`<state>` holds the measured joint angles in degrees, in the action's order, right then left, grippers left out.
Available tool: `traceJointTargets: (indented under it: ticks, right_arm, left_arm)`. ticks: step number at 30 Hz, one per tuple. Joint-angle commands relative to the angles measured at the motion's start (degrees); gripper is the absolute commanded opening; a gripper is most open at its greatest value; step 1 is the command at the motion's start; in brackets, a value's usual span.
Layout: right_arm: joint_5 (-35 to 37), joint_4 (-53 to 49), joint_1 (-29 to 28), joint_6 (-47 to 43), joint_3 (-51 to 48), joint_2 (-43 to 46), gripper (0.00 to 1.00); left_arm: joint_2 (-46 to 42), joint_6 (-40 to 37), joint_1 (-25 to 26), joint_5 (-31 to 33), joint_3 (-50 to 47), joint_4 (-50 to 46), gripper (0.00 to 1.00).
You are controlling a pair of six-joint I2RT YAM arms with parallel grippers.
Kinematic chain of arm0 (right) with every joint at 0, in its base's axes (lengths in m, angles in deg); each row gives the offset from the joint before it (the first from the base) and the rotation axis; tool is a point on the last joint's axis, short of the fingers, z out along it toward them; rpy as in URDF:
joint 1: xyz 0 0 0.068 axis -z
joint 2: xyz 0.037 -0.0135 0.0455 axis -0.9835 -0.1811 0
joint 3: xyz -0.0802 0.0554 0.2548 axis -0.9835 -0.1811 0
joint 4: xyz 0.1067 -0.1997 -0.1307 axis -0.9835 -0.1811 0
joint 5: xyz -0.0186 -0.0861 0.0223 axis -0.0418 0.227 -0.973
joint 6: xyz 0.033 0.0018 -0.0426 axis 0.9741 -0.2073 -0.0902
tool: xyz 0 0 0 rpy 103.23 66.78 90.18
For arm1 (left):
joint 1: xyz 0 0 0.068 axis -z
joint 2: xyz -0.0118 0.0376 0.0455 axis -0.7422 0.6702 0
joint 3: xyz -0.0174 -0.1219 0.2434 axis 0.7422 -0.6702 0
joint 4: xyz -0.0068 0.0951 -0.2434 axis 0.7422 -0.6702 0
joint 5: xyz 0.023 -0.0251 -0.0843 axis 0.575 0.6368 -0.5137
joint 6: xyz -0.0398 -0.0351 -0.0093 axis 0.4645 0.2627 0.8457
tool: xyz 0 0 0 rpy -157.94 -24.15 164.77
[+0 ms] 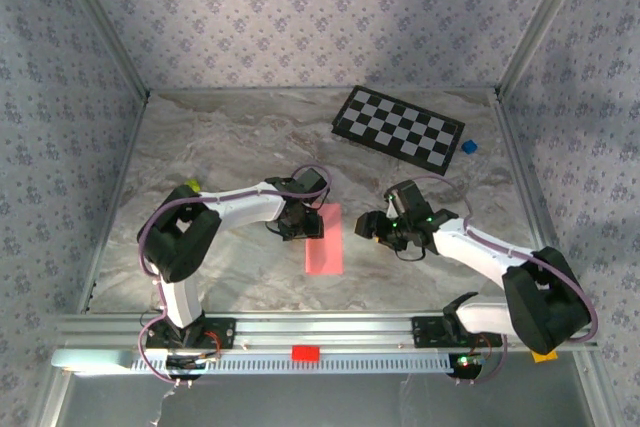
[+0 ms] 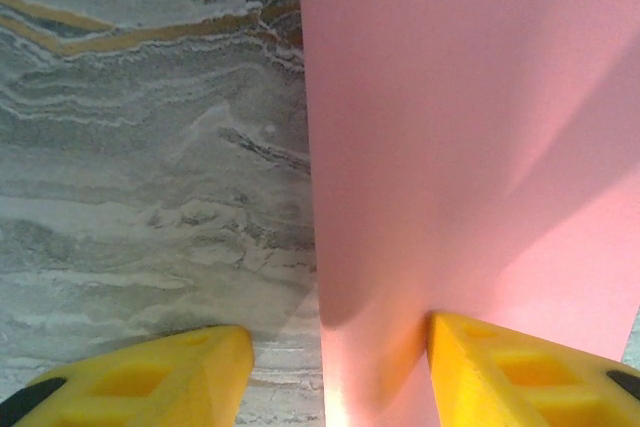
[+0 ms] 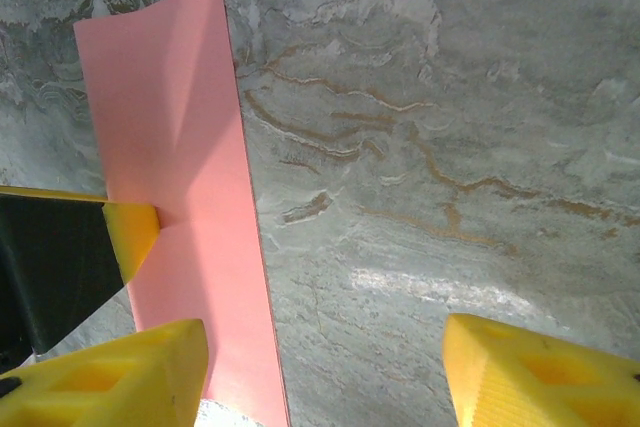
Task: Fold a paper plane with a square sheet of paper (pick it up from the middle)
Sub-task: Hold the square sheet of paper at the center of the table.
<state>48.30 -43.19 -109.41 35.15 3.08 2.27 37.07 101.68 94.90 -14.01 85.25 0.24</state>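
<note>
Square sheet of paper [image 1: 323,239] lies flat as a narrow strip, apparently folded in half, mid-table [image 1: 220,147] toward the near edge. Left gripper [image 2: 335,367]: fingers spread across the strip's long edge, one tip on the pink, one on bare table. Right gripper [image 3: 325,367]: fingers spread over bare table just beside the strip, pinching nothing. Risk: with the far end unpinned, a sliding tip could drag the thin paper and skew the crease.
</note>
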Motion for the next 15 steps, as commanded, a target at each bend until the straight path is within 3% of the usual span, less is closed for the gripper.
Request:
traceJointTargets:
  ticks: [1, 11, 15]
  right_arm:
    - [-0.51, 0.92, -0.51, -0.91, 1.68, -0.86, 0.58]
    - [-0.10, 1.09, -1.59, -1.03, 2.65, -2.63, 0.55]
    - [-1.77, 2.58, -2.12, -1.31, 3.12, -4.10, 0.43]
  left_arm:
    - [5.63, 0.45, 0.31, 1.17, -1.86, 3.45, 0.52]
    - [5.80, 0.98, 0.52, 1.12, -2.17, 3.77, 0.52]
    - [5.81, 1.11, 0.66, 1.22, -2.07, 3.77, 0.52]
